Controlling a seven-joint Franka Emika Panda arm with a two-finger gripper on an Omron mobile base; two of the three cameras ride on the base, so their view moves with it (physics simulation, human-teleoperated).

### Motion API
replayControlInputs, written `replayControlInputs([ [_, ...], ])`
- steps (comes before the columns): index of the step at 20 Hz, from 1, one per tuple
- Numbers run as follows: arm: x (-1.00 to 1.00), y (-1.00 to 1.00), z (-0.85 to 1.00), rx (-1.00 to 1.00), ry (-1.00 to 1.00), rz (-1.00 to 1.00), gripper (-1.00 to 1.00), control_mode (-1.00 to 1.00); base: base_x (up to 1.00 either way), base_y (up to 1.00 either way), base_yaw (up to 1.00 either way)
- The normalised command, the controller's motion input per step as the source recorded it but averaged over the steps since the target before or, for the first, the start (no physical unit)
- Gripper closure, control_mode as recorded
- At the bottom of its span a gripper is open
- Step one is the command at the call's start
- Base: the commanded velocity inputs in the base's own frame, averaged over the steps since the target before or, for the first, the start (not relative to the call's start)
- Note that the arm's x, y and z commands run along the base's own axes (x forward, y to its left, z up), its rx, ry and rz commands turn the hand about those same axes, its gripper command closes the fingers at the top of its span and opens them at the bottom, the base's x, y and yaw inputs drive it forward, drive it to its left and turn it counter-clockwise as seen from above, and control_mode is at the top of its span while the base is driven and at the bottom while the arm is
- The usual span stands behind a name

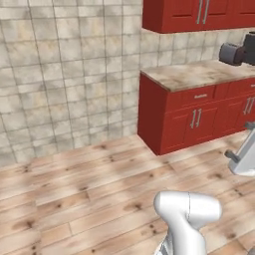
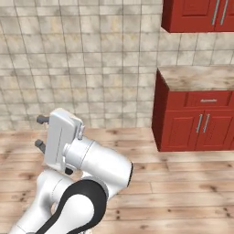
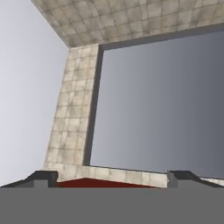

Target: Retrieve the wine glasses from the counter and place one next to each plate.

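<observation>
The counter (image 1: 199, 74) (image 2: 201, 77) is a beige marbled top over red cabinets, standing to the right against the tiled wall. The wine glasses and the plates are out of view. My gripper (image 2: 41, 132) is raised over the wooden floor, well left of the counter, and points towards the wall. In the hand view the gripper (image 3: 113, 177) is open, its two dark fingertips (image 3: 41, 177) wide apart with nothing between them. Beyond them are a tiled wall and a large grey pane (image 3: 162, 105).
A dark grey appliance (image 1: 238, 52) stands on the counter at the right edge. Red upper cabinets (image 1: 199, 15) (image 2: 201, 13) hang above it. Wooden floor (image 1: 89, 189) stretches between the base and the tiled wall (image 1: 64, 74).
</observation>
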Motion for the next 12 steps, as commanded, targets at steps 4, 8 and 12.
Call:
replayControlInputs([
  [4,0.00,0.00,0.00,0.00,0.00,0.00,-1.00,1.00,1.00,-0.97,0.00],
  [8,0.00,0.00,0.00,0.00,0.00,0.00,-1.00,1.00,1.00,-0.99,0.00],
  [12,0.00,0.00,0.00,0.00,0.00,0.00,-1.00,1.00,1.00,-1.00,0.09],
])
